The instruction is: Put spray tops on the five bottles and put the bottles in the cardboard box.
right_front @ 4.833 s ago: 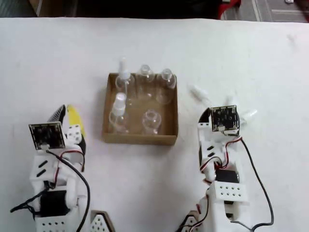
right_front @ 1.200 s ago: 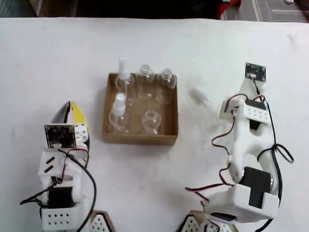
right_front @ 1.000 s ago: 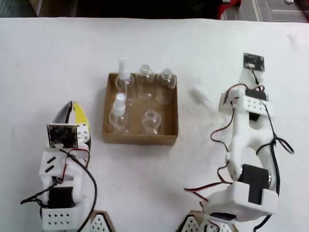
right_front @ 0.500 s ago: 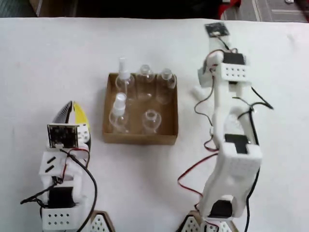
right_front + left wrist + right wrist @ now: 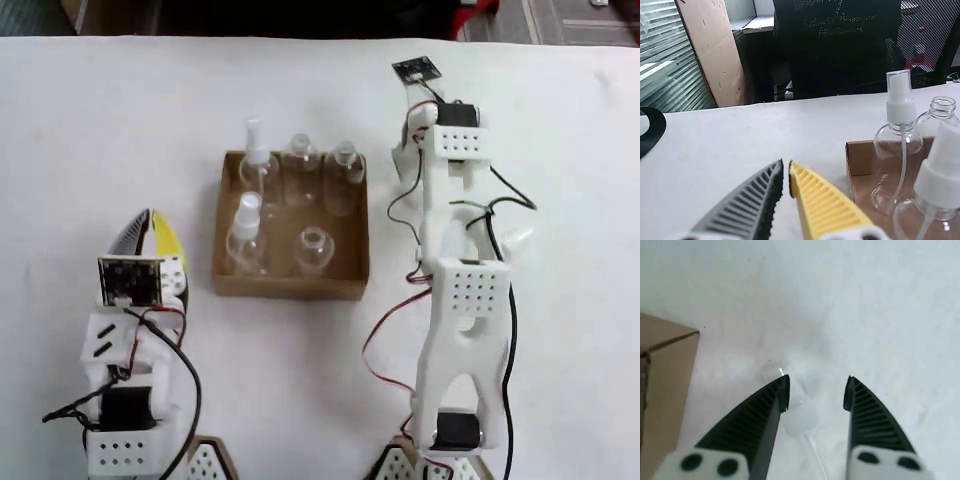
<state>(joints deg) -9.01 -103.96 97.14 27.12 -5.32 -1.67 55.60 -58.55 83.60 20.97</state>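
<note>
- Jaws of the right arm stand wide apart, pointed down at the bench (image 5: pixel 120 110), with a pale spray top (image 5: pixel 799 412) lying between them, just beside the cardboard box (image 5: pixel 289 285).
- Jaws of the left arm are closed on nothing, parked just to the left of the box.
- Five bottles stand in the box: two carry tops, and three, such as the near one (image 5: pixel 313 245), are open-necked.
- Another spray top (image 5: pixel 520 237) lies by the right arm.
- The top is probably a light, smooth plastic piece with a thin, bendy dip tube. Grip the stiff collar across its width, not the tube, or it may squirt out.
</note>
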